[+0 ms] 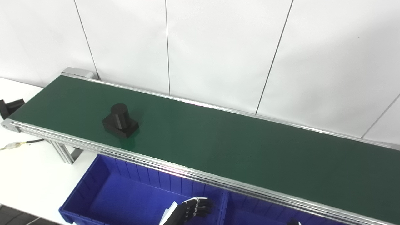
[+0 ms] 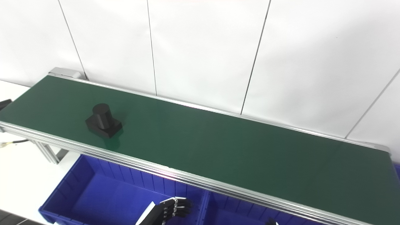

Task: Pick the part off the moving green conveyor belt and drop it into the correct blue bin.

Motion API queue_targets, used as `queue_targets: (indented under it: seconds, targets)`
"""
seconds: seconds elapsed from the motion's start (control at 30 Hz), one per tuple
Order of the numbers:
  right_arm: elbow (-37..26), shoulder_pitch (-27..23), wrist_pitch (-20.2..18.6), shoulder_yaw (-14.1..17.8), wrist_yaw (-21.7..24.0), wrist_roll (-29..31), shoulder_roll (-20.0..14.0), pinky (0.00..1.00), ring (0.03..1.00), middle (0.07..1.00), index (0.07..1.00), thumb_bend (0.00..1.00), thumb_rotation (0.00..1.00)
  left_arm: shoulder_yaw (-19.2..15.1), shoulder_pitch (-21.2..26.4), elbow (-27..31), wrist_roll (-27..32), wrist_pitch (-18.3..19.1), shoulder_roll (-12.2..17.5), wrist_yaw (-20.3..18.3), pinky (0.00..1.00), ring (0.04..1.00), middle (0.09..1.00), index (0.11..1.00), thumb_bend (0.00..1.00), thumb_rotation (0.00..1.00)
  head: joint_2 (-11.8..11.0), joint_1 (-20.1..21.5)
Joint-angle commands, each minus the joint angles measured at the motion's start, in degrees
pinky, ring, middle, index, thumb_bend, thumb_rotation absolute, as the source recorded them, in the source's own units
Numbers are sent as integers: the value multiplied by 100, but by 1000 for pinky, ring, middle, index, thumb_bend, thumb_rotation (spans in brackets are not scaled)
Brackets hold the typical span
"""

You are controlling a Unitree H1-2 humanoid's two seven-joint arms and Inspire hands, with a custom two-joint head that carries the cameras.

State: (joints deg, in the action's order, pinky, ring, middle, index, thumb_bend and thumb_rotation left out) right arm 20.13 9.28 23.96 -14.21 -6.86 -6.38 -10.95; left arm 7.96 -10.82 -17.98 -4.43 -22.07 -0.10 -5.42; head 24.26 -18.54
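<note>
One upright part (image 1: pixel 120 121), cylinder skyward

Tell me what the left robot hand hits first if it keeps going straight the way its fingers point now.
The left robot hand points right, low over the left blue bin. Straight on, it would probably meet the blue wall between the bins first; depth is unclear.

White panelled wall (image 1: pixel 218 47); white table (image 1: pixel 28 175); cable (image 1: pixel 18 144).
</note>
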Motion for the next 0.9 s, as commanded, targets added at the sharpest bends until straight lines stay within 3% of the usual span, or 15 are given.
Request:
queue_targets:
  seconds: [0.0,0.87]
  targets:
    - [-78,-68,296,43,10,87,-39,791,860,892,920,554,0,24,111,97,-34,-197,-56,56,723,716,745,709,755,0,-13,-25]
    - [-81,-101,296,50,9,74,-59,762,844,882,920,557,0,38,180,-25,-42,-267,-71,56,703,709,739,705,774,0,-19,16]
